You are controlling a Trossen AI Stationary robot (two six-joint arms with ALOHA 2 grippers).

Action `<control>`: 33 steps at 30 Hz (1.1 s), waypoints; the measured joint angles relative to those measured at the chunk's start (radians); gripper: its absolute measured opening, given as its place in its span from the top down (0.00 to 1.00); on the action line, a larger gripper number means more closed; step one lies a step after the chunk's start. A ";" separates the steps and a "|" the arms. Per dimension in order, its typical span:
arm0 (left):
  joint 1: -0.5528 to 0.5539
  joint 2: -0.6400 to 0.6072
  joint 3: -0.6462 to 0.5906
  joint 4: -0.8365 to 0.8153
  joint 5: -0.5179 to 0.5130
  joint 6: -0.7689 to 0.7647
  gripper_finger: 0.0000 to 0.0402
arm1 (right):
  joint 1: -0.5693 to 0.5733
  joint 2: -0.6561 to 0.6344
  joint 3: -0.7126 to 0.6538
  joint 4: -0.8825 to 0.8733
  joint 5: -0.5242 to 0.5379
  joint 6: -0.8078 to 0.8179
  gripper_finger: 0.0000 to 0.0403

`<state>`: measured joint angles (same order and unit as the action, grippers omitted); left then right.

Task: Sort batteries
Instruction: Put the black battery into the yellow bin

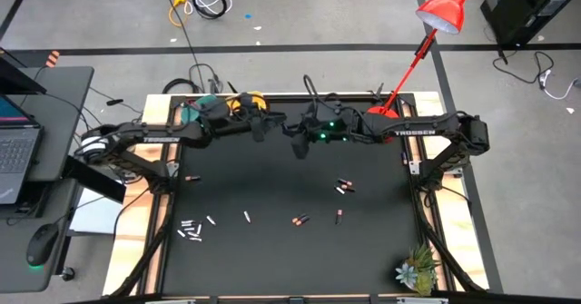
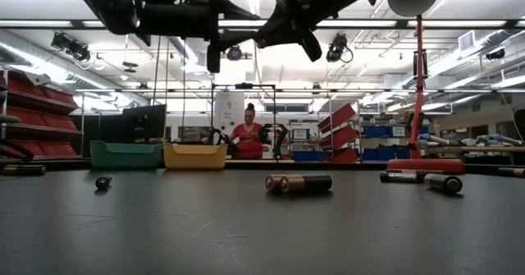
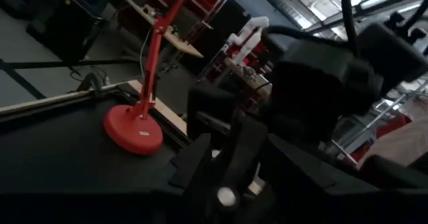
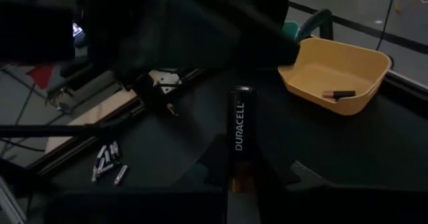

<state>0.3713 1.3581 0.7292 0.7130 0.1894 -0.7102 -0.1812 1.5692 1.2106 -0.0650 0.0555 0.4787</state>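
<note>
Clamped upright between the right hand's (image 4: pixel 237 184) fingers, a dark Duracell battery (image 4: pixel 239 134) is standing closest to the lens, copper end at the bottom. That hand (image 1: pixel 300 146) is hanging at upper centre of the overhead frame, facing the left hand (image 1: pixel 259 127), and whether the left one is spread or pressed together I cannot tell. Behind the held cell, a yellow bowl (image 4: pixel 374 77) is sitting at upper right, holding one dark battery (image 4: pixel 338 94). Whitish batteries (image 1: pixel 191 229) are lying at lower left of the black surface (image 1: pixel 272 177), and dark ones (image 1: pixel 343 187) are scattered right of centre.
</note>
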 joint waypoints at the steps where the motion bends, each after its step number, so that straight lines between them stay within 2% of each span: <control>1: -0.004 0.009 0.000 0.004 0.000 0.001 0.63 | -0.004 0.000 0.000 0.001 0.000 0.002 0.90; 11: -0.020 0.044 0.000 0.020 -0.007 0.026 0.65 | -0.024 0.000 0.000 0.046 -0.004 0.017 0.90; 13: -0.020 0.044 0.000 0.021 -0.008 0.026 0.70 | -0.025 0.000 0.000 0.052 -0.005 0.015 0.90; 16: -0.020 0.043 0.000 0.028 -0.009 0.047 0.86 | -0.025 0.000 0.000 0.072 -0.016 -0.012 0.90; 18: -0.020 0.042 0.000 0.034 -0.016 0.053 0.88 | -0.026 0.000 0.000 0.079 -0.021 -0.018 0.89; 20: -0.020 0.042 0.000 0.033 -0.033 0.053 0.88 | -0.027 0.000 0.000 0.079 -0.023 -0.018 0.83; 23: -0.012 0.042 0.001 0.025 -0.037 0.054 0.88 | -0.026 0.000 0.000 0.070 -0.023 -0.018 0.67; 27: 0.039 0.045 0.000 -0.042 -0.039 0.051 0.88 | -0.026 -0.001 0.001 0.009 -0.031 0.010 0.51; 30: 0.105 0.044 0.000 -0.118 -0.039 0.048 0.88 | -0.025 -0.002 0.001 -0.053 -0.033 0.020 0.44; 33: 0.186 0.044 0.000 -0.247 -0.033 0.075 0.88 | -0.022 -0.003 0.001 -0.113 -0.045 0.019 0.42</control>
<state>0.5577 1.4017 0.7296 0.4662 0.1562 -0.6348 -0.2034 1.5661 1.2118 -0.1784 0.0102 0.4980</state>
